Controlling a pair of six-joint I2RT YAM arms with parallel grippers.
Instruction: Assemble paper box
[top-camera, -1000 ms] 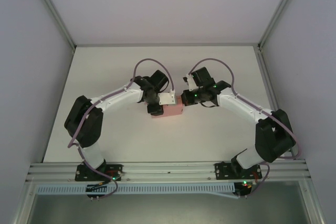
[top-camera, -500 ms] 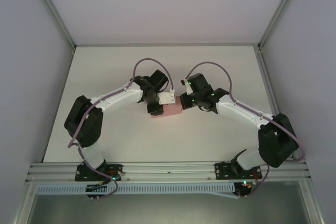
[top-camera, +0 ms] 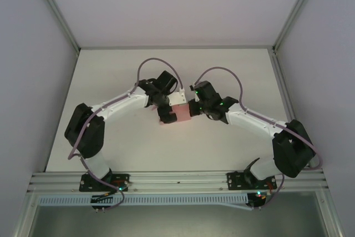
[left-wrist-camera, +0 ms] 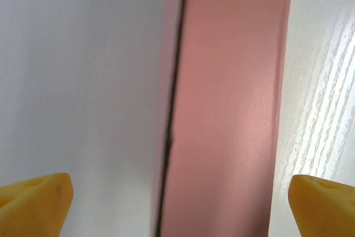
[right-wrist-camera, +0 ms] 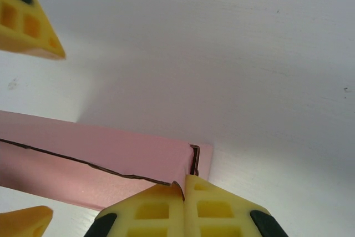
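Two bent arms meeting mid-frame

Pink paper box (top-camera: 181, 113) is lying at frame center, open desk (top-camera: 233, 70) all around. Spread apart, the left end effector (left-wrist-camera: 177, 203) is straddling it; the right end effector (right-wrist-camera: 184, 203) is pinching its end edge.

my right gripper (right-wrist-camera: 184, 188) sits at the bottom centre of the frame, its two yellow fingers pressed flat together. their tips touch the end corner of the paper box (right-wrist-camera: 111, 159). i cannot tell if any card is caught between them. the pink box runs from the left edge to the middle, with a dark seam along its length and a small flap at its right end. the left gripper's fingertips (right-wrist-camera: 28, 23) show at upper left and lower left, either side of the box. the white table (right-wrist-camera: 249, 54) lies behind.
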